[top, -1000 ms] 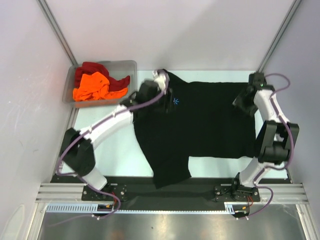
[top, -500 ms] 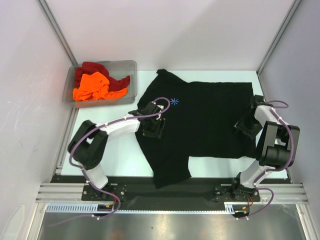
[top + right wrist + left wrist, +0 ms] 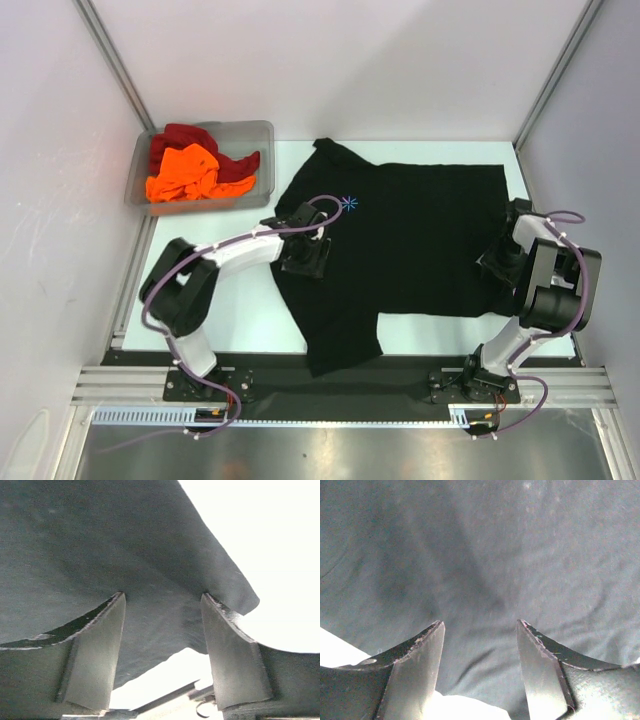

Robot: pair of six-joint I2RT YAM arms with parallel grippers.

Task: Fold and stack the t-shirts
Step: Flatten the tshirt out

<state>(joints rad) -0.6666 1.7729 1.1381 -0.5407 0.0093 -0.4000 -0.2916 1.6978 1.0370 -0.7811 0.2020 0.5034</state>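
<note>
A black t-shirt (image 3: pixel 410 235) lies spread on the white table, its light-blue starburst mark (image 3: pixel 351 203) facing up. My left gripper (image 3: pixel 305 258) is low over the shirt's left side, just below the mark, jaws open with only black cloth (image 3: pixel 485 555) under them. My right gripper (image 3: pixel 497 262) is low at the shirt's right edge, also open. In the right wrist view the cloth's edge (image 3: pixel 150 555) lies under the open gripper (image 3: pixel 163 596), not pinched. An orange t-shirt (image 3: pixel 185 175) and a dark red one (image 3: pixel 185 137) sit crumpled in the bin.
The clear grey plastic bin (image 3: pixel 240 124) stands at the table's far left corner. One lower part of the black shirt (image 3: pixel 340 350) hangs over the table's near edge onto the black base rail. Frame posts rise at both far corners.
Both arms drew back from the shirt's far edge towards me and dropped lower: the left from beside the starburst mark to the left side, the right from the far right corner to the right edge.
</note>
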